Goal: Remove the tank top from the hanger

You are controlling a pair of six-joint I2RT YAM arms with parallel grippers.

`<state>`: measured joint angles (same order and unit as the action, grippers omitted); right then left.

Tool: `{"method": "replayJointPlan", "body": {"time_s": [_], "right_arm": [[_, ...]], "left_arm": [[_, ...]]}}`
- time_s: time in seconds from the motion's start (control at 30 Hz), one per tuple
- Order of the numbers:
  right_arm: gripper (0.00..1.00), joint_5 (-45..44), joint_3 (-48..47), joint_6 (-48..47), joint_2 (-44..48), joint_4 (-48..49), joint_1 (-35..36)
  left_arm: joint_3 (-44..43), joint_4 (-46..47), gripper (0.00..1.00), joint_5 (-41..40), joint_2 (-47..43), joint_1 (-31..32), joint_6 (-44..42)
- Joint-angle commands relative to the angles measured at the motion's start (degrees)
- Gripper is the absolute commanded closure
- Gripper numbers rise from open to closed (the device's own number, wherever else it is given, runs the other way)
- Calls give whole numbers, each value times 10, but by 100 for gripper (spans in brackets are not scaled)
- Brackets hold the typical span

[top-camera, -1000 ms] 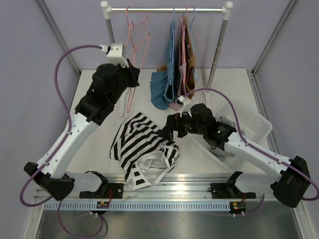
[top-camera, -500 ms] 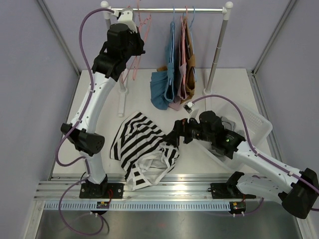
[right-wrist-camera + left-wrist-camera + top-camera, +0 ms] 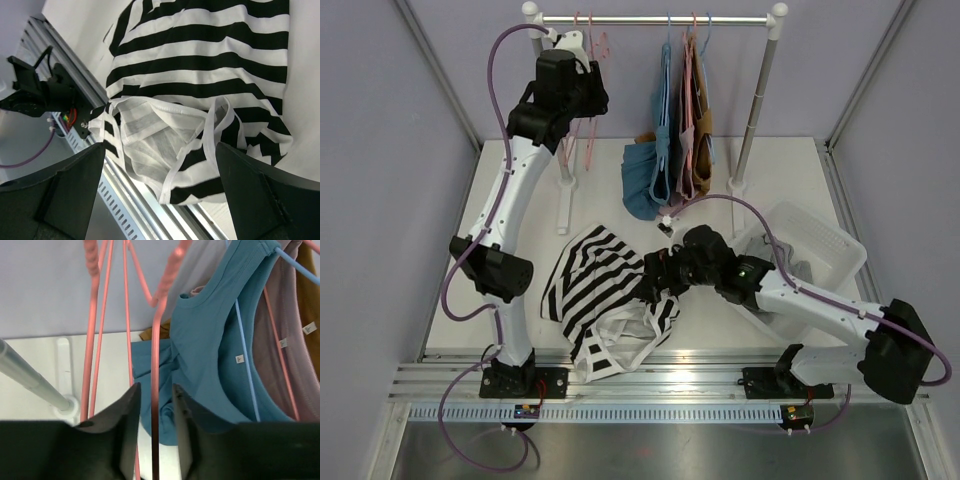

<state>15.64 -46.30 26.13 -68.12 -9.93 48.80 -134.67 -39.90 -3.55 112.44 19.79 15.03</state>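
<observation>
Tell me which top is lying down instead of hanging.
The black-and-white striped top, crumpled on the table. The blue top, pink top and brown top all hang from the rail.

tank top [image 3: 595, 290] on table [image 3: 775, 170] | left gripper [image 3: 590, 105] at pink hanger [image 3: 588, 147]

Top edge cuts off the pink hanger [image 3: 154, 340].
</observation>
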Motion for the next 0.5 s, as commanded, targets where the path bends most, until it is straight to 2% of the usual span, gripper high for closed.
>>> {"method": "replayJointPlan", "body": {"time_s": [0.0, 0.03, 0.07, 0.13, 0.17, 0.2, 0.33, 0.47], "right_arm": [[0, -69, -62, -27, -60, 2, 36], [0, -81, -73, -28, -77, 0, 44], [0, -91, -86, -29, -116, -5, 59], [0, -124, -128, -41, -158, -24, 78], [1, -137, -155, -43, -199, -31, 100], [0, -153, -171, -50, -220, -35, 109], [1, -197, -237, -64, -348, -53, 147], [1, -256, -275, -68, -425, -68, 165]], "left_arm": [[-18, 6, 54, 20, -36, 2, -1], [-6, 8, 47, 24, -56, 2, -3], [4, 11, 33, 32, -67, 2, -3], [19, 18, 24, 32, -92, 2, -3], [38, 18, 16, 47, -116, 2, -3], [46, 18, 1, 48, -131, 2, -2], [118, 24, 1, 37, -212, 2, -1], [226, 41, 1, -12, -319, 1, 3]]}}
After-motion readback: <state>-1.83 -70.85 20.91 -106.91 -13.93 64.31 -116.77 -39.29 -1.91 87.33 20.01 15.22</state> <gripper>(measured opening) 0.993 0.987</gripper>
